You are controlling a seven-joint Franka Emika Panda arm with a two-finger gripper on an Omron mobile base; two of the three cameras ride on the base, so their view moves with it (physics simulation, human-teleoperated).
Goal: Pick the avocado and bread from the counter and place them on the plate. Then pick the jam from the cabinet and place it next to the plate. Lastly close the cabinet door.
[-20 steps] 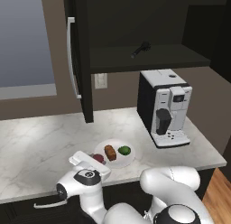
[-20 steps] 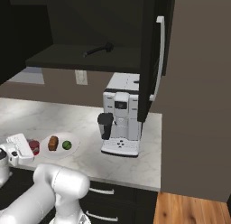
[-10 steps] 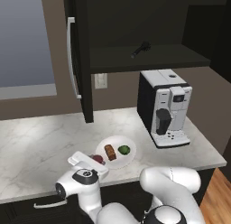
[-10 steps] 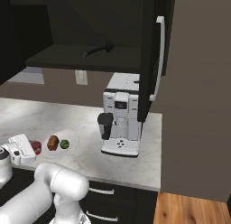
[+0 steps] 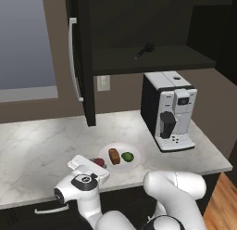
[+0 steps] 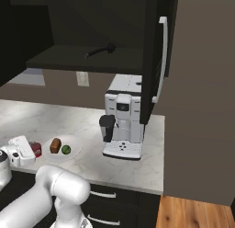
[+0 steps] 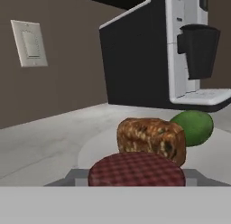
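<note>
We are holding the jam [image 5: 98,162] low over the counter [image 5: 37,145] at the plate's [image 5: 135,165] near-left rim, our gripper [image 5: 95,165] clamped on the small red jar. In the hand view its checked red lid [image 7: 136,170] is sitting between our 2 fingers, with the bread [image 7: 152,138] just behind it and the avocado [image 7: 195,126] beside the bread, farther back and to the right. From the left base view, the bread [image 5: 114,156] and the avocado [image 5: 127,156] are lying side by side on the white plate, the bread on the left and close to the jar. From the right base view, the jam [image 6: 35,149] is showing at the plate's [image 6: 75,146] left edge, against our white hand, with the bread [image 6: 55,145] and avocado [image 6: 66,150] next to it; we cannot tell whether the jar is resting on the marble or hanging just above it. A black-and-white coffee machine [image 5: 169,110] is standing on the counter to the right of the plate, well apart from it. Above, the cabinet [image 5: 152,34] is standing open, its door [image 5: 78,62] swung out edge-on toward us with the silver handle [image 5: 72,57] facing left. A dark long-handled tool [image 5: 144,50] is lying on the inner shelf. A white light switch [image 5: 102,83] is sitting on the brown wall below the cabinet.
</note>
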